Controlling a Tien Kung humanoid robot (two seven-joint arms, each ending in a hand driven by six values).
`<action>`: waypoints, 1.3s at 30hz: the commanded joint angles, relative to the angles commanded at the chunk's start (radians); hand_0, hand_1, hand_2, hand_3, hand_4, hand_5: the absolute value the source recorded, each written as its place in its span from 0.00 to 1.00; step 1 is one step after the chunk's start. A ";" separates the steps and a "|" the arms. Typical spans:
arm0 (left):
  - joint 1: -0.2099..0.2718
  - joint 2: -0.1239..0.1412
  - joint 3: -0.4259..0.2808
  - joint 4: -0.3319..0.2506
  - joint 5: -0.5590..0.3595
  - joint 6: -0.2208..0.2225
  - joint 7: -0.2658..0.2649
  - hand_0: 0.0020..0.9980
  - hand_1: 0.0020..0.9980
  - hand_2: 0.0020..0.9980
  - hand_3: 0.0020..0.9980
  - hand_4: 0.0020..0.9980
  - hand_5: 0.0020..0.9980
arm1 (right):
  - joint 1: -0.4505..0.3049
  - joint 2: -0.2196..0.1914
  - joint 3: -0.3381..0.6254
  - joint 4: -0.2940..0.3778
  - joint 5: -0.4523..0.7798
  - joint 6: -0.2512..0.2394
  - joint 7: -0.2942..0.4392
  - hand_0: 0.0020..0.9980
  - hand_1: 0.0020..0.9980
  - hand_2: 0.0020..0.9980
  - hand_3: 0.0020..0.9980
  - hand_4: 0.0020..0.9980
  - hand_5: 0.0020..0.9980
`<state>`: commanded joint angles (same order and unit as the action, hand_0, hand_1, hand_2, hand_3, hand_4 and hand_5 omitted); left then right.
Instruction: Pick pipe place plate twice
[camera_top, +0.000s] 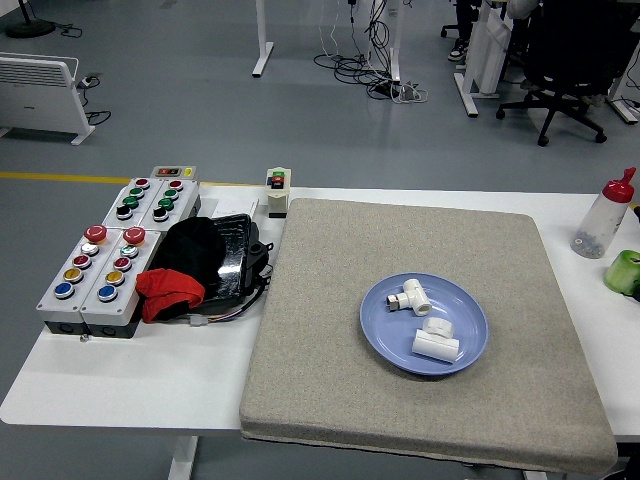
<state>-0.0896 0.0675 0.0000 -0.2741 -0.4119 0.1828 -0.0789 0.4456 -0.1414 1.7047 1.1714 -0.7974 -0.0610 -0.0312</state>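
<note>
Sitting on the blue plate (380, 337) we have two white pipe fittings, and neither hand is in our picture, so we cannot tell whether they are released or clenched, nor place anything relative to them. The upper fitting (410, 296) is a small tee shape with short stubby openings, lying just left of the plate's upper middle. The lower fitting (437, 342) is a chunkier white piece with a round collar on top, lying near the plate's middle, just apart from the first. The plate rests on a grey mat (320, 390) covering the white counter (130, 380). Off to the left we see button boxes (110, 255) and a red cloth (170, 290); at the far right, a red-capped bottle (604, 215).
</note>
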 joint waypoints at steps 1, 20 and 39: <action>0.000 0.000 0.000 0.000 0.000 0.000 0.000 0.69 0.67 0.68 0.61 0.25 1.00 | -0.006 0.002 0.000 0.002 0.001 0.001 0.001 0.88 0.83 0.92 0.86 0.63 0.60; -0.002 -0.001 -0.005 0.000 0.003 -0.002 0.001 0.69 0.67 0.68 0.61 0.25 1.00 | -0.035 0.018 0.025 0.011 -0.013 -0.016 -0.004 0.88 0.82 0.92 0.86 0.62 0.63; -0.002 0.000 -0.005 -0.001 0.004 -0.003 0.001 0.69 0.67 0.68 0.61 0.25 1.00 | -0.034 0.042 0.030 -0.005 -0.018 -0.039 -0.002 0.89 0.83 0.93 0.88 0.61 0.65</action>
<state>-0.0917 0.0676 -0.0050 -0.2752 -0.4083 0.1800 -0.0776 0.4121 -0.0996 1.7347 1.1667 -0.8155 -0.1004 -0.0329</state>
